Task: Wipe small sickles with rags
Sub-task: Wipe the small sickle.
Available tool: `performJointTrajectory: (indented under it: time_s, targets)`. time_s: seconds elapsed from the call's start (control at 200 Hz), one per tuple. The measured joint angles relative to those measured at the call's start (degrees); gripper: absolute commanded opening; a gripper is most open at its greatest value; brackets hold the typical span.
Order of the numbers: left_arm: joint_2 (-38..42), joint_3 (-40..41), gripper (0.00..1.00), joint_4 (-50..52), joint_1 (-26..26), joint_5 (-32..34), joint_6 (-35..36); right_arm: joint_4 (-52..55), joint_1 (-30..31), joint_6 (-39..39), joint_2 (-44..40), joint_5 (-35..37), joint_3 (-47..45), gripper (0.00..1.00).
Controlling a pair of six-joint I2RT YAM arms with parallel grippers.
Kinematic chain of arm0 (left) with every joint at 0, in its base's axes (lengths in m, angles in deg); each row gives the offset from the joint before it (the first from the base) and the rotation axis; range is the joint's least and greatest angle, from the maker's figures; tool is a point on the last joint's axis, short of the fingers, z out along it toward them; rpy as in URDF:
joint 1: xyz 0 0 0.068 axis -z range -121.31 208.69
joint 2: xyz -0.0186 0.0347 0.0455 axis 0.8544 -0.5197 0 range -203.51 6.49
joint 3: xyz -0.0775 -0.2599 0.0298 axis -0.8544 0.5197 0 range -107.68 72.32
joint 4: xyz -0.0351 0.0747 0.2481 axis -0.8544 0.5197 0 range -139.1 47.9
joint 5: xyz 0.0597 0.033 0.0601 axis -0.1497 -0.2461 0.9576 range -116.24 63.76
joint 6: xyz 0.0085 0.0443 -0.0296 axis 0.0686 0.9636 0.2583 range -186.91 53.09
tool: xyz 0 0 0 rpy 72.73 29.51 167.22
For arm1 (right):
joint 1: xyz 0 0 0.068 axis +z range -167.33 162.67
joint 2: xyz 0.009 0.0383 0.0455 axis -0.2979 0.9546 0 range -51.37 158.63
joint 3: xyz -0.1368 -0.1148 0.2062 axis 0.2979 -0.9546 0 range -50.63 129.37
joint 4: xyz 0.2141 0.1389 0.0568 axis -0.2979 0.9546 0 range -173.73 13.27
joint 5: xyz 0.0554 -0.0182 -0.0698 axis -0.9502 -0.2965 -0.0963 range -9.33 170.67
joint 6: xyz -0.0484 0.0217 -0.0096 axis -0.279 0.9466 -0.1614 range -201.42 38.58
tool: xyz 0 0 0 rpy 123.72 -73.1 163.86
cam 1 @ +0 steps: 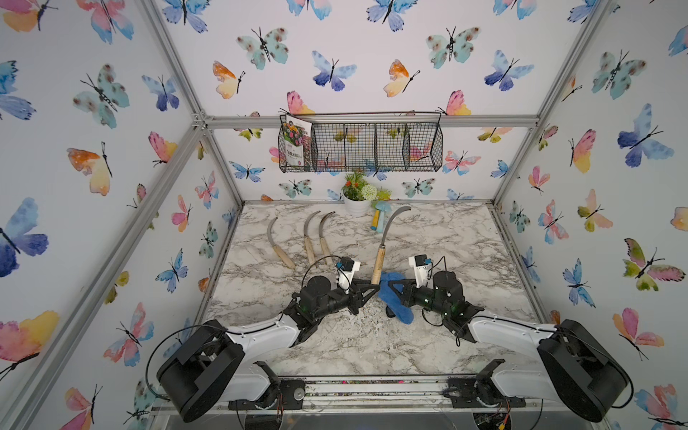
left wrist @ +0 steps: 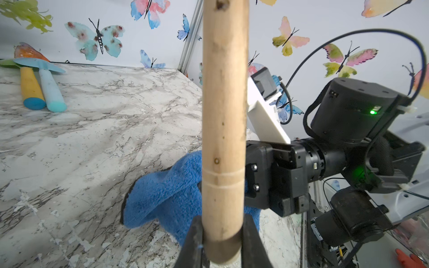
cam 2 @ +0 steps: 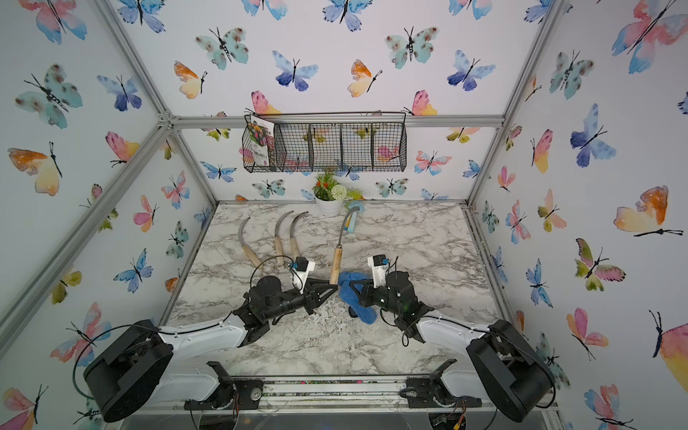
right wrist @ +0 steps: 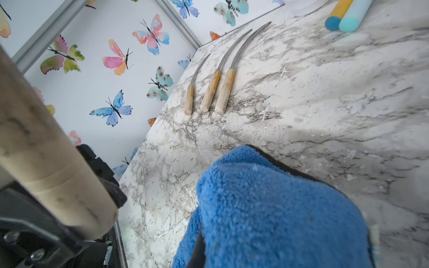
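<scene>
My L gripper (left wrist: 222,242) clamps the sickle (cam 1: 378,264) by its handle butt, leaving the blade clear for wiping. My R gripper (cam 1: 391,288) pinches the blue terry rag (cam 1: 404,314) just beside it. Three other sickles (cam 1: 308,245) wait far-left on the table.

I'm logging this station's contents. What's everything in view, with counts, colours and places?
held sickle: one, grey blade, wooden handle, centre
lying sickles: three, same colours, side by side, far left of table
rag: one, blue, centre
potted plant: one, white pot, back edge
mushroom toys: two, yellow and light blue, beside the plant
wire basket: one, black, back wall
flower packet: one, multicoloured, basket's left compartment
left end effector: one, black, shut on the sickle's handle
right end effector: one, black, shut on the rag
</scene>
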Motion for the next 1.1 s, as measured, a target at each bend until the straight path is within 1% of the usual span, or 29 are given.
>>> performJointTrajectory:
  time_s: [0.16, 0.29, 0.586, 0.746, 0.891, 1.001, 1.101]
  targets:
    - [-3.7, -3.1, 0.00, 4.7, 0.1, 1.6, 0.5, -3.1, 0.0, 0.4, 5.6, -3.8, 1.7, 0.02]
    - [-5.9, -4.6, 0.00, 7.5, 0.1, 1.9, 0.5, -5.7, 0.0, 0.7, 8.2, -5.7, 2.5, 0.02]
    - [-7.2, -6.2, 0.00, 10.1, 0.1, 1.9, 0.5, -10.0, 0.0, 1.0, 9.4, -6.2, 2.5, 0.02]
    - [-8.1, -7.3, 0.00, 10.5, 0.1, 2.2, 0.5, -10.3, -0.4, 1.2, 9.0, -5.9, 2.5, 0.02]
    - [-8.3, -7.5, 0.00, 10.5, 0.1, 2.4, 0.5, -10.4, -2.8, 2.2, 9.0, -7.1, 3.6, 0.02]
    - [-8.5, -7.6, 0.00, 10.6, 0.1, 2.4, 0.5, -12.0, -6.4, 3.5, 10.0, -9.7, 6.3, 0.02]
    - [-8.9, -7.6, 0.00, 11.1, 0.1, 2.4, 0.5, -12.9, -8.4, 4.5, 11.0, -11.3, 9.2, 0.02]
